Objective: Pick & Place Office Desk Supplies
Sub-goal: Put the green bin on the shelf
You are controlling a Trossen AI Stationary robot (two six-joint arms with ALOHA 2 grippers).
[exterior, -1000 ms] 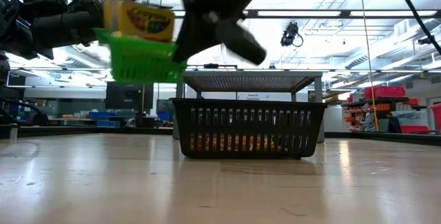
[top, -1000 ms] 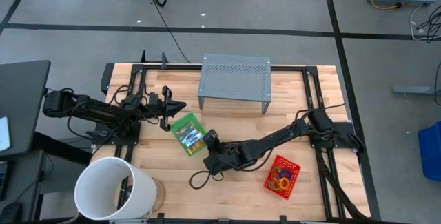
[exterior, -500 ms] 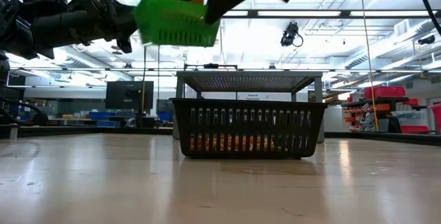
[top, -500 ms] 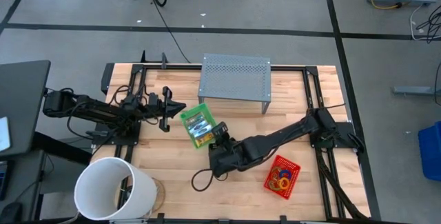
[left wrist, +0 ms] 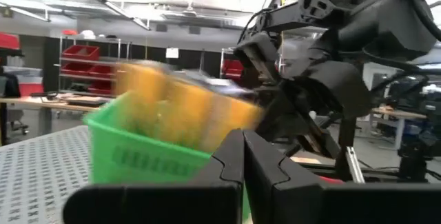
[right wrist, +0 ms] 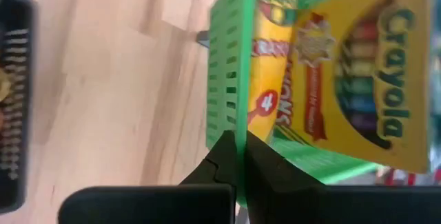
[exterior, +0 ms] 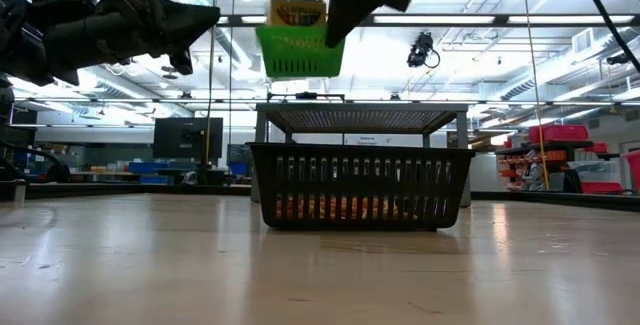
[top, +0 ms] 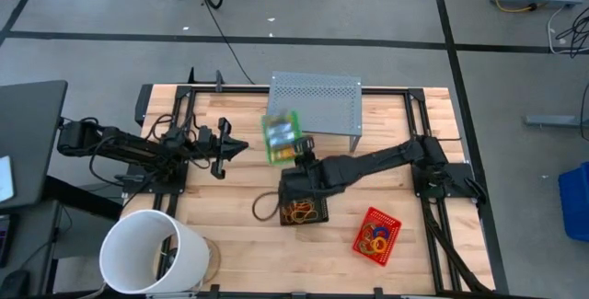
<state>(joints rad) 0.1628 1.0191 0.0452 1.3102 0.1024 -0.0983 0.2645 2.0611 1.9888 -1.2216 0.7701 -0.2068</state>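
Green mesh tray (top: pixel 281 137), slotted plastic, is held in the air at the near left corner of the grey perforated metal stand (top: pixel 314 103), over the wooden table (top: pixel 230 235). High view: the right gripper (top: pixel 300 148) is clamped shut on the tray's rim, its dark arm reaching in from the right. The tray is motion-blurred. Below it sits the black mesh tray (top: pixel 305 209), rectangular, with thin brown rubber bands (top: pixel 302 212) tangled inside. The red mesh tray (top: pixel 377 235) lies nearer and to the right, holding coloured rings (top: pixel 374 239). The left gripper (top: pixel 241 143) hovers at the left, fingers closed on nothing, tip pointing at the green tray. A big white bucket (top: pixel 152 252), round and smooth, stands at the near left corner.

Low view: the green tray (exterior: pixel 297 53) hangs high above the black tray (exterior: pixel 358 185), slightly tilted; a yellow crayon box (exterior: pixel 295 12) pokes above its rim. The black tray's walls are vertical bars, with the stand's perforated top behind it.

Left wrist view: the closed left fingers (left wrist: pixel 244 162) meet in a seam; beyond them are the green tray (left wrist: pixel 148 155), blurred yellow boxes and the right arm.

Right wrist view: the right fingers (right wrist: pixel 234 156) pinch the slotted green wall (right wrist: pixel 227 79) edge-on. Two flat cardboard crayon boxes (right wrist: pixel 351 72) lie inside, printed yellow and green.
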